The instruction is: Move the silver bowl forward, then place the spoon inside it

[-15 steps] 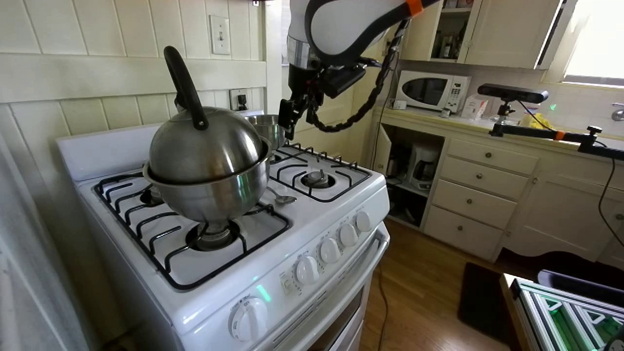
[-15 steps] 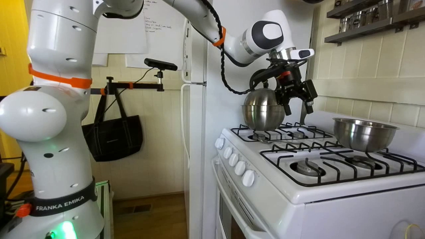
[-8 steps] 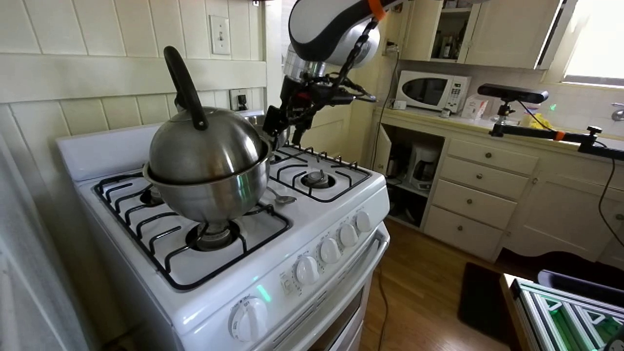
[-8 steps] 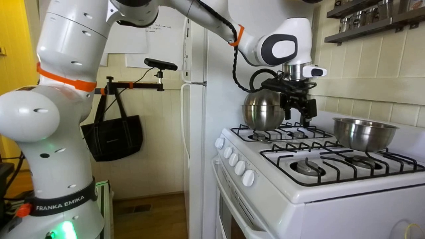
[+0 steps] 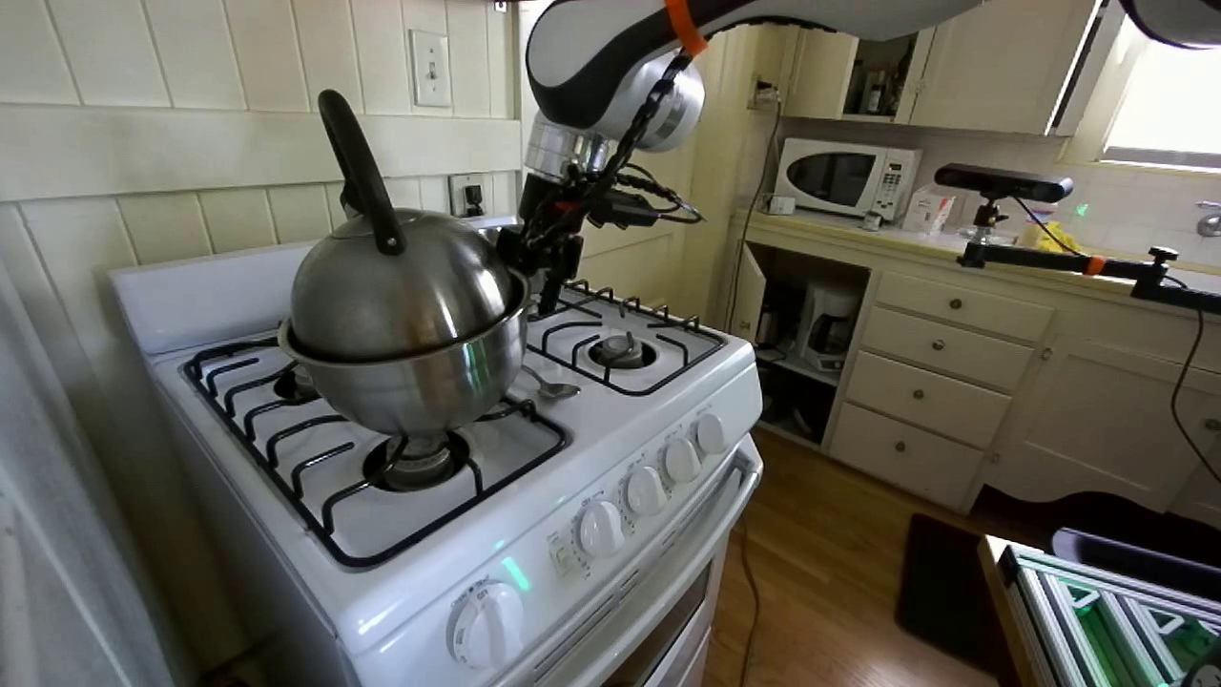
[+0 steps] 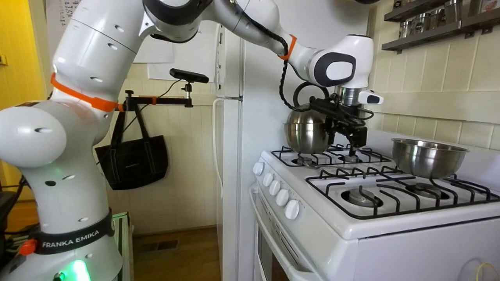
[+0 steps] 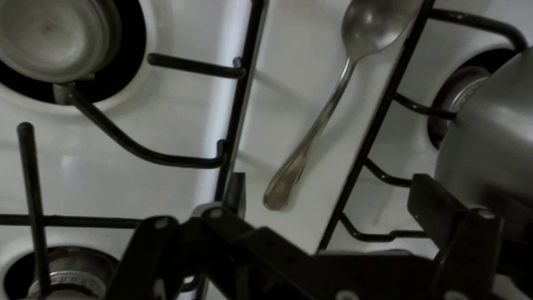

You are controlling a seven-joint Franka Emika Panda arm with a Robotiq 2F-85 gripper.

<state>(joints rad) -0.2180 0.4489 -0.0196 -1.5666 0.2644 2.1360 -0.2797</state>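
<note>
Robotiq gripper (image 7: 331,193), jaws apart, hovers above a metal spoon (image 7: 320,123), likely readying pickup: next, lower and pinch the handle (image 7: 291,171); silver mixing bowl (image 6: 429,160) sits at a rear burner (image 6: 427,191).

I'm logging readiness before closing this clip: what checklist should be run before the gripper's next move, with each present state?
1. Gripper open: ok; its fingers stand apart.
2. Spoon uncovered: ok; it lies on the stovetop between the grates.
3. Spoon handle lined up: ok; its end shows between the fingers in the wrist view.
4. Fingers at grasp height: cannot tell.
5. Clearance from the bowl holding the kettle: cannot tell; one finger overlaps that bowl in the wrist view.
6. Silver bowl ready for the spoon: cannot tell; upright near the back wall, its floor hidden.
</note>
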